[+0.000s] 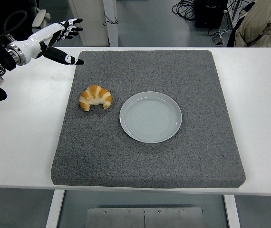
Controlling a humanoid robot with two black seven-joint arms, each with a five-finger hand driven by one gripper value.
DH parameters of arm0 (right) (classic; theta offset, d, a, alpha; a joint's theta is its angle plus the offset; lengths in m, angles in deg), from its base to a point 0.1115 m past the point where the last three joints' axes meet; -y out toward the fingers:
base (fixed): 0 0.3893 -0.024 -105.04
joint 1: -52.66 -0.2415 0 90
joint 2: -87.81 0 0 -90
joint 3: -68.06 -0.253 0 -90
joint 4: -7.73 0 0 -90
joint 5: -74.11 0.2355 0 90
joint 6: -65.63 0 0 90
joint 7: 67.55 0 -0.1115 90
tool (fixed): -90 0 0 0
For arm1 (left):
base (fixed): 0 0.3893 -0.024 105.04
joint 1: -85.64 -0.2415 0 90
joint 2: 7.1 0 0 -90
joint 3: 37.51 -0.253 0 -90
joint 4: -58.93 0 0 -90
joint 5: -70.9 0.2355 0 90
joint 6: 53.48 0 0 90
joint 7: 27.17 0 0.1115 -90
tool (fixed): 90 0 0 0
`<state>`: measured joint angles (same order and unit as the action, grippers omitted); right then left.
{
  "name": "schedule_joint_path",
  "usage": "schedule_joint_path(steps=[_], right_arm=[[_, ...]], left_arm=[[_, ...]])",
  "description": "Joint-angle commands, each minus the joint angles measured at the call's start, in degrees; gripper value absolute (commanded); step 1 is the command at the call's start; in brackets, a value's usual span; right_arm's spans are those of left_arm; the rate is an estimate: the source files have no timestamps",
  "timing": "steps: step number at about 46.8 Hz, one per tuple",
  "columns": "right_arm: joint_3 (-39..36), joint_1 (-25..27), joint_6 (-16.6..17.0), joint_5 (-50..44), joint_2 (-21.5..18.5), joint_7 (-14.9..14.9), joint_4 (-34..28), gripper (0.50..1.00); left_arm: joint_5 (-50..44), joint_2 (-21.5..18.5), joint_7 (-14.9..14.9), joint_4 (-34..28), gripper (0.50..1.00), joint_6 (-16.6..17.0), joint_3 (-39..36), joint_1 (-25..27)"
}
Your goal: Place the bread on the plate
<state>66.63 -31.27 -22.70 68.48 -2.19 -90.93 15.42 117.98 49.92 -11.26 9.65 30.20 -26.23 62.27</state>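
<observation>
Head view at the outset of the placing task; positions are given relative to the plate. Nothing is yet accomplished: the reach, the grasp, the carry and the release all appear to remain, judging from the layout. Nearest the viewer, the white table carries one grey mat, whose near margin is bare. At mid-depth lies one plate, pale and round, with nothing on it. One piece of bread, a croissant, rests on the mat just left of the plate, slightly farther back, apart from its rim and not touching it. Farther back and well to the left of the plate, one robot hand, the left hand, hangs above the mat's far left corner, fingers spread wide and thumb extended, gripping nothing; it is well apart from the bread. The right hand does not appear. At the far right, beyond the table, part of a beige cloth is visible
</observation>
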Motion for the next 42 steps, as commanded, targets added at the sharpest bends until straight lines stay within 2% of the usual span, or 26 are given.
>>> schedule_joint_path(steps=[1, 18, 27, 35, 42], right_arm=[[0.03, 0.00, 0.00, 0.00, 0.00, 0.00, -0.04, 1.000], [-0.06, 0.00, 0.00, 0.00, 0.00, 0.00, -0.04, 1.000], [0.03, 0.00, 0.00, 0.00, 0.00, 0.00, -0.04, 1.000], [0.03, 0.00, 0.00, 0.00, 0.00, 0.00, 0.05, 1.000], [-0.06, 0.00, 0.00, 0.00, 0.00, -0.09, -0.04, 1.000]], left_arm=[[2.13, -0.07, -0.09, -1.17, 0.963, -0.01, -2.13, 0.26], [11.10, -0.25, -0.09, -2.75, 0.963, 0.08, -4.25, 0.53], [14.44, -0.51, -0.45, -6.88, 0.963, 0.43, -6.71, 0.53], [16.11, -0.42, -0.62, -7.67, 0.963, 0.87, -7.32, 0.17], [18.48, -0.16, -0.71, -7.67, 0.963, 3.24, -7.85, -0.26]])
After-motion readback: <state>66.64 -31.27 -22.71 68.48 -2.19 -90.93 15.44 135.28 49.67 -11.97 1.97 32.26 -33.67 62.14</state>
